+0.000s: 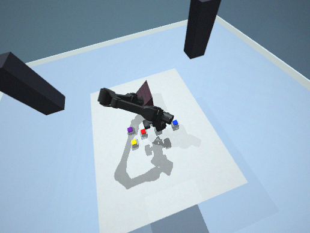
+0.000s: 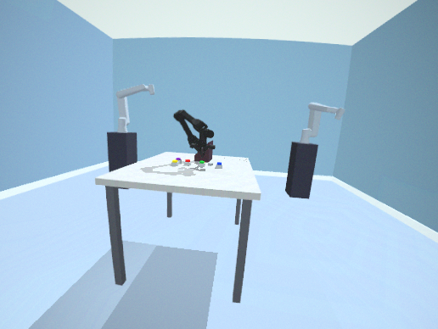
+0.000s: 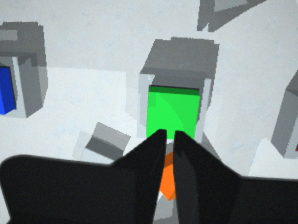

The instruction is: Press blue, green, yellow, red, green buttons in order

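Note:
My gripper is shut, with only a thin gap between its fingertips and nothing held. It is low over the green button; in the wrist view the tips overlap the cap's near edge. In the top view the arm hides the green cap. The blue button is to one side, its cap raised. The red button is on the other side, with the yellow button beyond it. Contact with the green cap cannot be told.
A purple button stands near the red one. An orange block shows behind the fingers, close to the green button. A small grey block lies between the green and blue buttons. A dark maroon panel stands beside the arm.

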You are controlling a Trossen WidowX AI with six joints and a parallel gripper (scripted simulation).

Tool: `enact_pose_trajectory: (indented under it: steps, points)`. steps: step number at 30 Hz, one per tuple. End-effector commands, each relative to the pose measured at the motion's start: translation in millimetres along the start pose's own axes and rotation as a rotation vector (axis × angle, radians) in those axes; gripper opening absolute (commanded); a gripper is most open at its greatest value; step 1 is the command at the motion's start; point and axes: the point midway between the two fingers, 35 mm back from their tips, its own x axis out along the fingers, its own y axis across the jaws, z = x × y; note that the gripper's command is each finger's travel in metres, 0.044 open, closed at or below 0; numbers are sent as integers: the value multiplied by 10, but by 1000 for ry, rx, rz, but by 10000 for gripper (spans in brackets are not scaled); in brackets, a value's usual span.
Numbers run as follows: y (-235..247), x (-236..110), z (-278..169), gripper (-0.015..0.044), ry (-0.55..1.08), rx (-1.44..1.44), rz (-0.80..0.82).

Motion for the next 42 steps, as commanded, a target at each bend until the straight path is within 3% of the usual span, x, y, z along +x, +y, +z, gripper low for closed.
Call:
enact_pose_trajectory:
  steps: [1,19,42]
  points:
    - [-13,82,-8,20,1,-5,-5]
    - [-20,364,-11,20,0,-4,-7]
    - [-20,367,-11,20,0,-4,-7]
